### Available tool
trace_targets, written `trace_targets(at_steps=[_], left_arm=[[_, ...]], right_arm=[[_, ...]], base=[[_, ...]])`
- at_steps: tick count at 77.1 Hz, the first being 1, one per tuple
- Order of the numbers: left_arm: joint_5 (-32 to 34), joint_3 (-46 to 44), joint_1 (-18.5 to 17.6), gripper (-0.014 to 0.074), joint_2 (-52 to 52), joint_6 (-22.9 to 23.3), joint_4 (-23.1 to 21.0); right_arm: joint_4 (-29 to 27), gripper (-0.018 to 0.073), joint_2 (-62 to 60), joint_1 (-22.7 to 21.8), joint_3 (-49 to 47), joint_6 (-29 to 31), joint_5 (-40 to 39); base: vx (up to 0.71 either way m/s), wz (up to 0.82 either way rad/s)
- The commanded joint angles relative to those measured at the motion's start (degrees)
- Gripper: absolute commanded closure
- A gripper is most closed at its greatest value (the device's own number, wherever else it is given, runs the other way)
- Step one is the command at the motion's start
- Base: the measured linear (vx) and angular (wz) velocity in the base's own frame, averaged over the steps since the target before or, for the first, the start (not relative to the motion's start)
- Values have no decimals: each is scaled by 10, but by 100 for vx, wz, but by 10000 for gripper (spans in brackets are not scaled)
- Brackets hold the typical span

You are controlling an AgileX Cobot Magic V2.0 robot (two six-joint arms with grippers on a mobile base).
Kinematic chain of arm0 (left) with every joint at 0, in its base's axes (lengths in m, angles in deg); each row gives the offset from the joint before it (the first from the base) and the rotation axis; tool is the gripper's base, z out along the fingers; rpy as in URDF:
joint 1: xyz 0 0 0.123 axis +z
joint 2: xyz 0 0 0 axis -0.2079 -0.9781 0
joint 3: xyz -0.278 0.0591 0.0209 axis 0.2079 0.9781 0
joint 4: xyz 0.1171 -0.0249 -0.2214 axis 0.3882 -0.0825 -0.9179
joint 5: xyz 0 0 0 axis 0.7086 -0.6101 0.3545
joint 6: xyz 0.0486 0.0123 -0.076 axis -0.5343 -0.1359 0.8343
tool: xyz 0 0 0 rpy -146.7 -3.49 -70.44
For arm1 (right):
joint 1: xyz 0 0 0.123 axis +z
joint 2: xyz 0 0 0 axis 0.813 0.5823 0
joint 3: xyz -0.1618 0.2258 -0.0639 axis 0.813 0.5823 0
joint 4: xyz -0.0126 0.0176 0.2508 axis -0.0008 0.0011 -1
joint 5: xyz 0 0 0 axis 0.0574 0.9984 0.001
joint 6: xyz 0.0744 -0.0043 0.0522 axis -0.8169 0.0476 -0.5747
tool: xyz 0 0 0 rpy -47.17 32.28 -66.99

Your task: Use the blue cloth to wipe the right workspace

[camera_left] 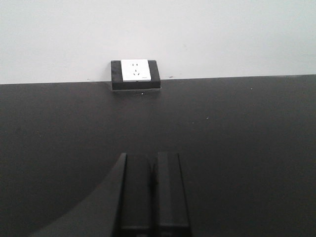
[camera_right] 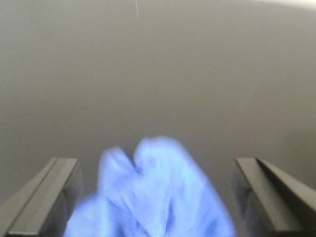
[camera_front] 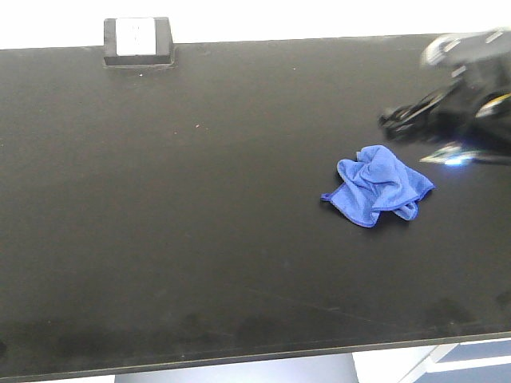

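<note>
Crumpled blue cloth lies away from wide-apart right fingers, pointing nowhere clear; left fingers closed, empty.

royal-blue cloth, matte black benchtop; white-faced black box

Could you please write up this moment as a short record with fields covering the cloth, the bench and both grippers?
cloth: blue cloth, crumpled, lying on the bench right of centre
bench: black benchtop; wall socket box at its back edge
right gripper: right gripper, fingers spread wide in the air away from the cloth, blurred
left gripper: left gripper, fingers together, holding nothing
wiping: not visibly under way
</note>
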Motion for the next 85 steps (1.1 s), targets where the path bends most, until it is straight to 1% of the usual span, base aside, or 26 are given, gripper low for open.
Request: trace_targets(at_steps=[1,7,14,15,19,21,34,40,48,85], left_arm=[[48,-14,0,603,5,0,-2],[48,-14,0,603,5,0,-2],[48,-14,0,603,5,0,-2],[48,-14,0,603,5,0,-2],[48,-14,0,603,5,0,-2],[48,-14,0,603,5,0,-2],[48,-14,0,603,5,0,-2],[48,-14,0,603,5,0,-2],[48,-14,0,603,5,0,-2],[48,-14,0,603,5,0,-2]], right_arm=[[0,44,-91,0,-16,1,12],[0,179,-167,0,-16,-6,61],[2,380,-263,0,-11,-16,113],[3,395,-269,0,-11,-18,116],[4,529,-316,0,-11,-20,149],[5,572,-329,0,-11,-20,159],[22,570,-416,0,-11,-34,211],[27,568,-437,0,-11,-34,220],[20,567,-460,0,-11,-34,227],[20,567,-477,0,-11,-34,229]], base=[[0,0],[0,0],[0,0],[0,0],[0,0],[0,0],[0,0],[0,0],[0,0],[0,0]])
